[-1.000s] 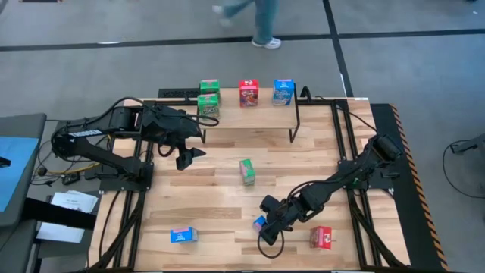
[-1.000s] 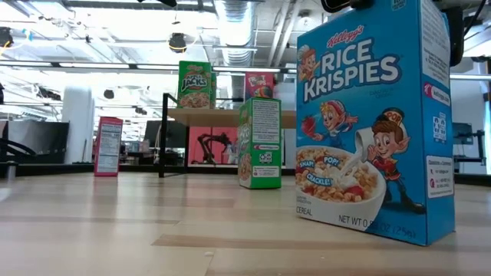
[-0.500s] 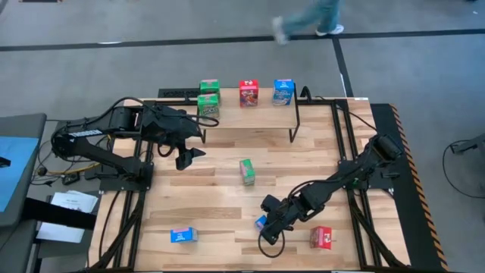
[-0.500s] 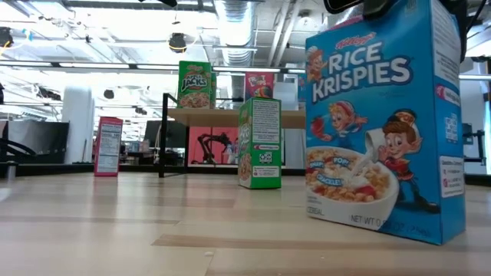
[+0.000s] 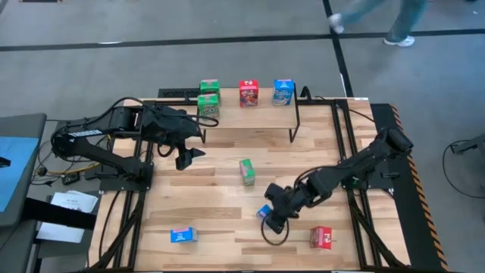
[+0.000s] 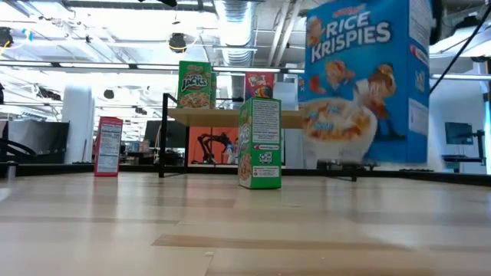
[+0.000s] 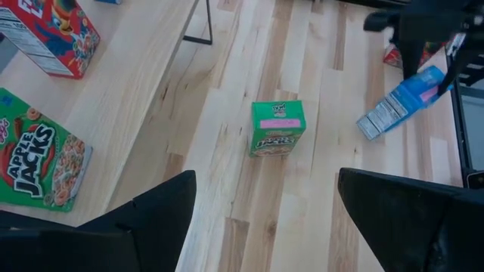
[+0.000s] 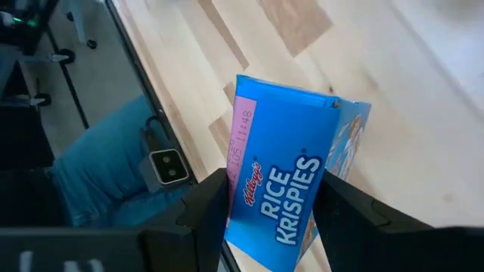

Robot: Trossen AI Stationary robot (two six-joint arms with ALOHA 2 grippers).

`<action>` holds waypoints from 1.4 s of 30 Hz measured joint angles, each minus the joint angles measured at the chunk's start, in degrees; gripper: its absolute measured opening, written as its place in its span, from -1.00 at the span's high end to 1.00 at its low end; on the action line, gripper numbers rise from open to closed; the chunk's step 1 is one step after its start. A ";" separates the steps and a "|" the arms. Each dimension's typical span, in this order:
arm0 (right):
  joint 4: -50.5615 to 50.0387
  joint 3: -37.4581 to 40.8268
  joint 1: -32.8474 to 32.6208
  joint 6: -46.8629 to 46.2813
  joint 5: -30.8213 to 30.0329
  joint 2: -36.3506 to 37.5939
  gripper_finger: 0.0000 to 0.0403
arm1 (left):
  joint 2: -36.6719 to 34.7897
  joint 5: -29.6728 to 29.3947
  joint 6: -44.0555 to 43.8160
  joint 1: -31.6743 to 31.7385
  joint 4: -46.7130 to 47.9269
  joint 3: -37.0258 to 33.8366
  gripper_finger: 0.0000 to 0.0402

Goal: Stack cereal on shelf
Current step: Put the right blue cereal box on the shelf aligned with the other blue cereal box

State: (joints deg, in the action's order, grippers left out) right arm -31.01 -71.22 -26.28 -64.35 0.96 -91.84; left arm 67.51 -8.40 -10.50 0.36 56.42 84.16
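We see the right gripper (image 5: 271, 218) over the front-centre of the table (image 5: 220, 216), its fingers (image 8: 198, 219) clamped on the two sides of a blue Rice Krispies box (image 8: 287, 193). In the low view this blue box (image 6: 359, 84) hangs clear of the tabletop, with open room visible beneath its bottom edge, tilted a little.

The left gripper (image 5: 189, 155) hovers just in front of the shelf's left end, fingers (image 7: 151, 215) spread wide and empty.

On the shelf (image 5: 258, 114) we count four boxes: a green Apple Jacks box (image 5: 208, 105) at the left with a second green box (image 5: 209, 86) just behind it, a red box (image 5: 248, 93) in the middle, and another blue box (image 5: 283, 92) towards the right.

On the table we note a third green box (image 5: 247, 171) standing upright near the centre, well apart from the shelf; a blue box on the table (image 5: 183, 236) at front left; and a red box on the table (image 5: 322, 237) at front right, near the right gripper.

A person's legs (image 5: 394, 19) cross the floor beyond the table.
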 joint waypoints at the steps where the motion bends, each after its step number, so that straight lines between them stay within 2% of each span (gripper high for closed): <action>1: -0.34 0.00 0.84 0.85 0.41 0.96 0.03 | 0.00 0.00 0.00 0.00 0.00 0.00 -0.56; 10: -6.25 -0.02 10.08 9.28 0.69 10.18 0.03 | 0.00 0.01 1.27 -0.02 0.11 0.00 -0.56; 22: -12.75 -0.09 28.59 18.86 0.65 21.16 0.03 | 0.00 0.00 1.26 -0.02 0.59 -0.02 -0.56; 31: -13.91 -0.07 42.24 21.16 0.88 23.65 0.03 | 0.00 0.01 1.25 -0.01 0.68 -0.02 -0.56; 42: -12.90 -0.07 52.12 21.32 2.44 23.24 0.03 | 0.00 0.01 1.25 -0.01 0.70 -0.02 -0.56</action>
State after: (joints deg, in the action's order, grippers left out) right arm -43.91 -71.29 25.83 -43.03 3.40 -68.60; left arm 67.51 -8.40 -9.25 0.35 57.12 84.14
